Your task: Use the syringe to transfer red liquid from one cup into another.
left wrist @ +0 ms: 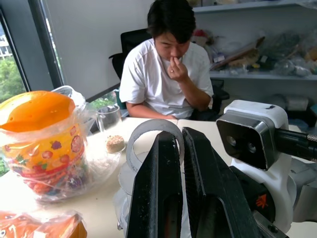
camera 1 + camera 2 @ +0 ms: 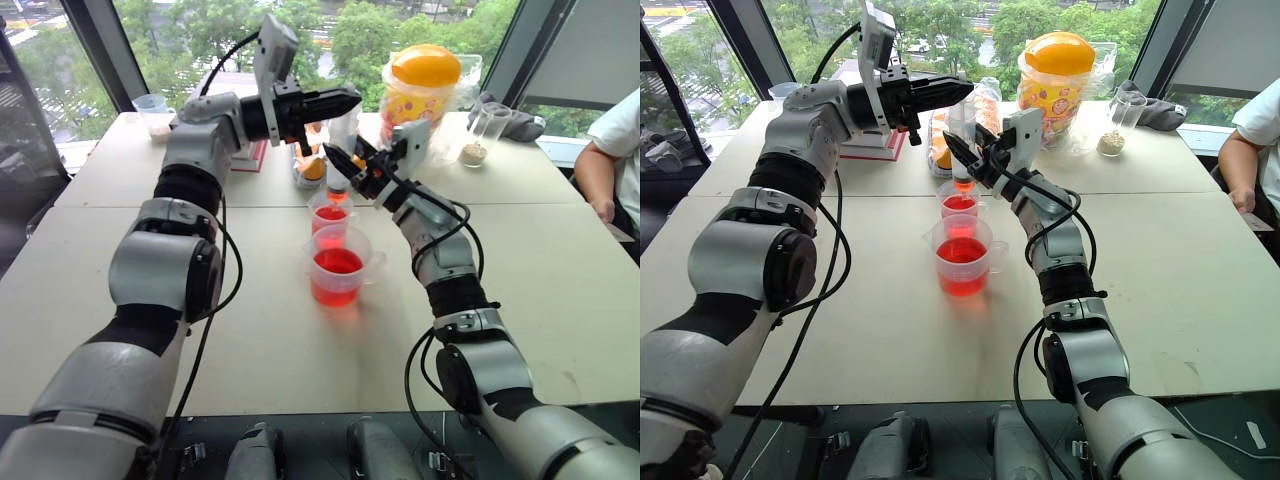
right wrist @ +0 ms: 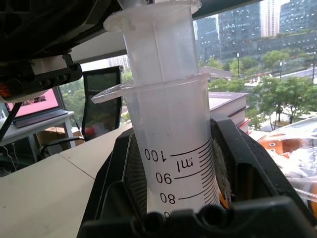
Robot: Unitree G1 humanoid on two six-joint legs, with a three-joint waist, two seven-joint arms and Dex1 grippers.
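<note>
Here the right gripper (image 2: 962, 150) jaws clamp the upright syringe (image 3: 171, 144) barrel above the smaller cup (image 2: 958, 208); the left gripper (image 2: 958, 92) jaws pinch its plunger top, tip hard to see.

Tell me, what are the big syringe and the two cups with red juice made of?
The syringe looks like cloudy clear plastic, with black numbers printed on it. The bigger cup and smaller cup look like thin clear plastic too: the red liquid shows straight through their walls.
</note>
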